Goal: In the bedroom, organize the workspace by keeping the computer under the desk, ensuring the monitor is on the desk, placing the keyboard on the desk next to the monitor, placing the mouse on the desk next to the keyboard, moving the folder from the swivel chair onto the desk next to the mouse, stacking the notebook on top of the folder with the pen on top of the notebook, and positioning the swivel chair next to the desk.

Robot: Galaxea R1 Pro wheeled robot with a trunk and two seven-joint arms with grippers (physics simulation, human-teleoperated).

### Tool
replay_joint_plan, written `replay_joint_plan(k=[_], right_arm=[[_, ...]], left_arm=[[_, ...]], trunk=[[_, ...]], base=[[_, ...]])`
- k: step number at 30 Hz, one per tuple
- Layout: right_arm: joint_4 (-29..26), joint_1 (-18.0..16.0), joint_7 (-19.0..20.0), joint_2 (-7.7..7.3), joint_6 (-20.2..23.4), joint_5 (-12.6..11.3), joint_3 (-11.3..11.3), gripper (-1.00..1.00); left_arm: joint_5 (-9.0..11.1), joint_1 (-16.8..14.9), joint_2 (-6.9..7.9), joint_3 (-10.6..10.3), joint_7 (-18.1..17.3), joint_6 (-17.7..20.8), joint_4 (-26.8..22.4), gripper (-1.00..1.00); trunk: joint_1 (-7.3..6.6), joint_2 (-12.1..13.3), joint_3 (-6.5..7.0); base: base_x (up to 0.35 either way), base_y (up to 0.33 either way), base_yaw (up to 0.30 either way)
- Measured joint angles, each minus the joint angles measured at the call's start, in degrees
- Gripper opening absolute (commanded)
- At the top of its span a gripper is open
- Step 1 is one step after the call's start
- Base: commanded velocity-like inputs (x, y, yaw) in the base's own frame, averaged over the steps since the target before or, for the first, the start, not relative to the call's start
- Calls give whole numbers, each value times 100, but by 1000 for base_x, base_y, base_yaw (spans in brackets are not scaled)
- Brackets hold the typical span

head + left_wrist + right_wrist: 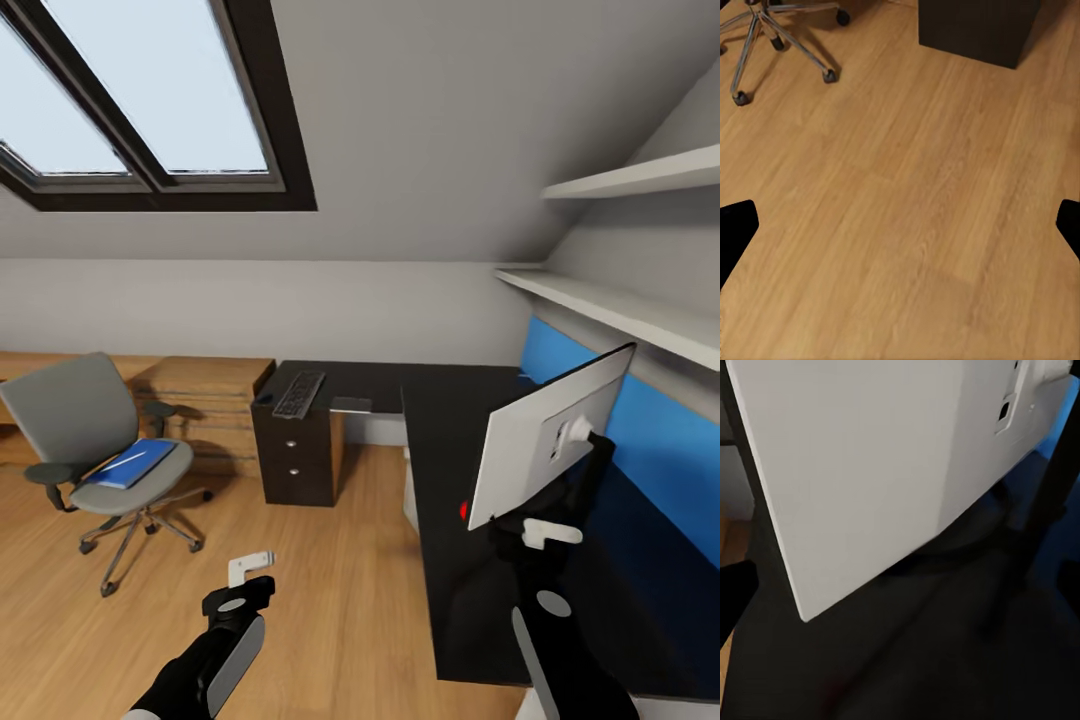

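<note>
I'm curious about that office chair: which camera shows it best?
The head view: the whole swivel chair shows, with the blue folder on its seat. The left wrist view catches just its chrome legs and casters. The right wrist view looks at the monitor's back.

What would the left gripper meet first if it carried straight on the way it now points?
Probably the bare wooden floor: the left gripper, with its fingers spread, faces the planks, with the swivel chair base and desk drawer unit off to the sides.

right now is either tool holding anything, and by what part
Left tool hangs open over the floor, holding nothing. Right tool sits close behind the monitor; whether it grips it cannot be told.
</note>
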Motion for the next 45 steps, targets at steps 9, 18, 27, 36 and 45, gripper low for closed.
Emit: replay_joint_plan(k=[9,18,27,36,45], right_arm=[[37,0,-712,3,-242,163,430,100],[270,1,-1066,6,-628,197,647,100],[287,1,-1251,-2,-651,207,664,100],[291,1,-1342,-11,-647,200,633,100],[292,1,-1369,-16,-622,191,607,100]], left_arm=[[-10,0,-11,-8,-2,3,40,100],[-13,0,-9,-8,-1,-7,40,100],[-16,0,-21,-13,9,-20,41,100],[-18,0,-26,-18,7,-26,47,100],[-22,0,-32,-17,2,-27,126,100]], trunk=[[2,0,0],[0,0,0],[-1,-2,0],[0,0,0],[0,0,0]], base=[[54,40,0],[219,219,0],[106,47,0],[119,0,0],[128,0,0]])
